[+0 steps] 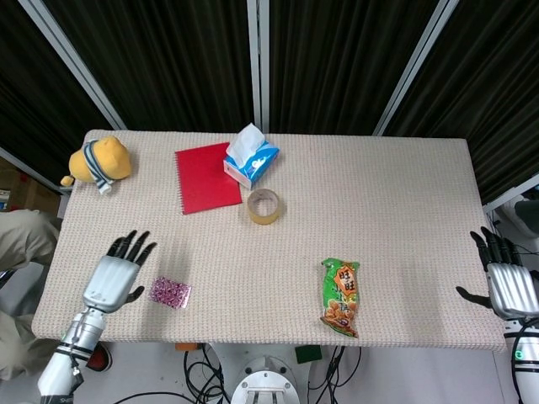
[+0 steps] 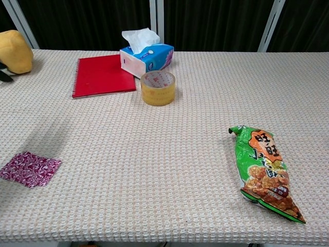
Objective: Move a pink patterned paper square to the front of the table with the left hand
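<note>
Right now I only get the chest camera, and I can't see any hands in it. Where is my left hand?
Observer: The left hand is over the table near its front-left corner, just left of the pink paper square and not touching it.
Operator: Is it holding something?
Observer: No. Its fingers are spread and it holds nothing.
Operator: And my other hand?
Observer: The right hand is out past the table's right edge, with its fingers apart and nothing in it.
</note>
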